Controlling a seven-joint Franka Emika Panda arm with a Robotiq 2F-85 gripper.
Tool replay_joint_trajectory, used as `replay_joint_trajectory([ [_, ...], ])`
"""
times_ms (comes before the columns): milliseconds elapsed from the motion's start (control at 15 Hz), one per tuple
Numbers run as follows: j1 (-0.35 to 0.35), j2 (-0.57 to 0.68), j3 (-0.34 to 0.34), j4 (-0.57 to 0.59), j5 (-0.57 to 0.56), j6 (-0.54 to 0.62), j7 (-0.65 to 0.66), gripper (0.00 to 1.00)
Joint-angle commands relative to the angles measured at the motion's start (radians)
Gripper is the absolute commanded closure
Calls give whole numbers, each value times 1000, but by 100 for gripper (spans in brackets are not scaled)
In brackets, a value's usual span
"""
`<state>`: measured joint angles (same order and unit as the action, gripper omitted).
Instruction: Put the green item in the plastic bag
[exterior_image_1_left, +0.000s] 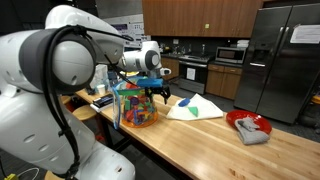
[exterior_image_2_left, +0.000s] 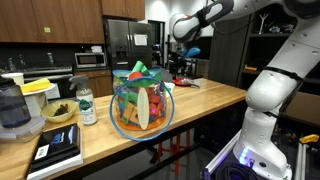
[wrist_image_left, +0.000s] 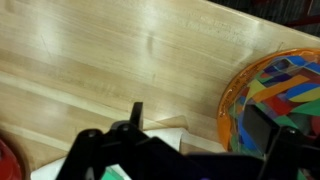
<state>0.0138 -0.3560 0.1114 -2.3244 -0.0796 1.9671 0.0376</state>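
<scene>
The green item is a small flat bright green piece lying on a white cloth on the wooden counter. A corner of it shows at the bottom of the wrist view. The plastic bag stands upright beside the cloth, transparent and full of multicoloured pieces. It also shows in an exterior view and at the right of the wrist view. My gripper hangs open and empty well above the counter, between the bag and the cloth. Its fingers spread over the cloth's edge.
A red bowl with a grey cloth sits on the counter beyond the white cloth. A bottle, a blender, a bowl and a book stand on the counter's other end. The counter edge runs along the front.
</scene>
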Motion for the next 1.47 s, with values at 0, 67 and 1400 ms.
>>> replay_joint_trajectory([
  [0, 15, 1, -13, 2, -5, -3, 5, 0],
  [67, 15, 1, -13, 2, -5, -3, 5, 0],
  [1400, -4, 15, -31, 12, -40, -2, -14, 0],
])
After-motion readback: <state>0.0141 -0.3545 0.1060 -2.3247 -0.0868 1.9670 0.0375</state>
